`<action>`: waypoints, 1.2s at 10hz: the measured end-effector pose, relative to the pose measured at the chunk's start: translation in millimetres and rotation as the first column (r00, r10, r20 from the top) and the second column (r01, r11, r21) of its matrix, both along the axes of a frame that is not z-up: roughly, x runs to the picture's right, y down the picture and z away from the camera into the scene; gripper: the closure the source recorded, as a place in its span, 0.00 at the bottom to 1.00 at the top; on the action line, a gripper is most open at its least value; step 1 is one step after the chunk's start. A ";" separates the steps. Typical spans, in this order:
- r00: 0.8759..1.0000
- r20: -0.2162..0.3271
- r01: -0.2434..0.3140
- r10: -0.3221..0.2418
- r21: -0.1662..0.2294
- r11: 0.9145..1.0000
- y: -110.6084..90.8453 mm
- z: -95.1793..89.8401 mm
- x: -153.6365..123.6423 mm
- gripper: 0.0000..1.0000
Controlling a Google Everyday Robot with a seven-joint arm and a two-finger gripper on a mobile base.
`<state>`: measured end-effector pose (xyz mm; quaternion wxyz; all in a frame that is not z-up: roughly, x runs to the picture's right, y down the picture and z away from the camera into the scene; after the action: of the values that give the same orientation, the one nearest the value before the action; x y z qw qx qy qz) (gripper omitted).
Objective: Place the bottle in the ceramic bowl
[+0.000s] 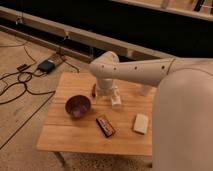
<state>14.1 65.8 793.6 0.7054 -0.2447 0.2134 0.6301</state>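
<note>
Near far edge of desk [65, 140], small white bottle [116, 98] with narrower cap end, just beside gripper [106, 91]; cannot tell whether gripping. Apart from glossy maroon ceramic bowl [78, 106].

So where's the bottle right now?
In the camera view, the bottle lies on the table, right of the ceramic bowl, with the gripper close beside it.

A wooden table [65, 139] is standing on a pale floor [20, 132]; black cables [15, 82] are trailing at nine o'clock, a dark wall [125, 25] running along twelve.
</note>
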 end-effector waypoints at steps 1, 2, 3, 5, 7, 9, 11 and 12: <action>1.000 0.005 0.003 -0.003 -0.014 1.000 -4.2 11.4 14.4 0.35; 1.000 0.011 0.007 -0.007 -0.027 1.000 -8.9 21.0 22.7 0.35; 1.000 0.015 0.009 -0.008 -0.042 0.999 -12.7 29.6 28.6 0.35; 1.000 0.024 0.006 -0.005 -0.066 0.998 -21.0 48.4 35.4 0.35; 0.999 0.036 0.002 0.001 -0.083 0.997 -26.8 67.9 38.5 0.35; 0.999 0.042 -0.001 0.005 -0.098 0.995 -28.3 86.3 43.3 0.35; 0.999 0.038 -0.007 0.011 -0.120 0.993 -24.0 104.8 49.8 0.35; 0.999 0.036 -0.009 0.014 -0.129 0.992 -21.8 111.5 52.0 0.35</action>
<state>66.1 44.1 905.1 0.6882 -0.3027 0.2392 0.6145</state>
